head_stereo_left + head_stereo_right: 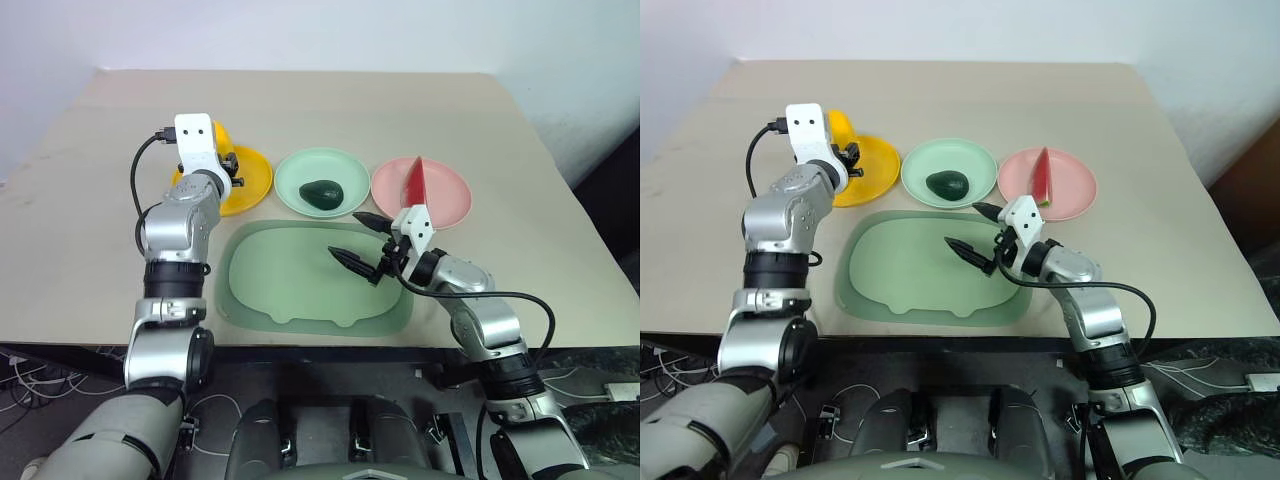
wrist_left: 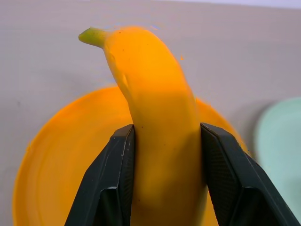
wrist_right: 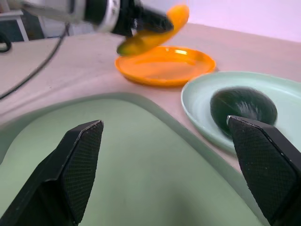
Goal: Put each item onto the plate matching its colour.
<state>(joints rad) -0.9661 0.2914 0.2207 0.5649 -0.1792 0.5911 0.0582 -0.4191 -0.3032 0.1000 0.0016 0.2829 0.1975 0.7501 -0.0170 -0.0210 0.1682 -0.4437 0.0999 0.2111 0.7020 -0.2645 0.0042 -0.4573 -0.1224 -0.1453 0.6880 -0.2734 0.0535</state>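
Observation:
My left gripper (image 2: 164, 136) is shut on the curved yellow banana (image 2: 150, 89) and holds it just above the orange-yellow plate (image 1: 255, 185). From the right wrist view the banana (image 3: 155, 28) hangs over that plate (image 3: 164, 66) without touching it. The dark green avocado (image 1: 322, 193) lies on the pale mint plate (image 1: 293, 172). On the pink plate (image 1: 452, 198) rests the red watermelon wedge (image 1: 416, 182). My right gripper (image 1: 347, 235) is open with nothing in it, level over the far right part of the mat, pointing toward the mint plate.
A large pale green mat (image 1: 285, 285) with a tab lies near the table's front edge, in front of the three plates. The beige table (image 1: 90, 230) has bare room on both sides and behind the plates.

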